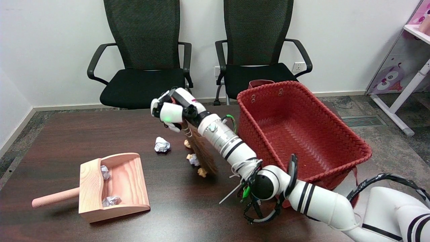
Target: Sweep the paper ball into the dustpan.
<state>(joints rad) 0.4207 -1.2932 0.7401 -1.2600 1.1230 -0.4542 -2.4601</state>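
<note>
A small broom [201, 155] is gripped at its handle top by the right hand [172, 111], fingers wrapped round it; bristles hang down and fan toward the table [67, 134]. One loose paper ball [162, 145] lies on the table, just left of the bristles, apart from them, and up-right of the dustpan [116, 186]. A second crumpled bit [194, 160] sits right against the bristle edge, w/ small tan lumps [202, 172] beside it; what those are can't be told. Two balls [111, 201] are seen already inside the pan, near its back wall. The pan's open mouth faces right, handle pointing left.

Handling, as judged: the ball looks v. light and crumpled, so it should be pushed easily but may roll or skip off-line, or hop past the bristle tip if struck fast. No grasp on the ball is needed; contact should be made on its right side w/ the broad lower bristles, pressed low to the table, and it should be driven down-left toward the mouth. Bristles look soft and springy, so some flick is to be expected. The wooden pan appears unanchored and could be shoved if hit. A red basket [302, 134] stands behind the forearm, not in the sweep path.
</note>
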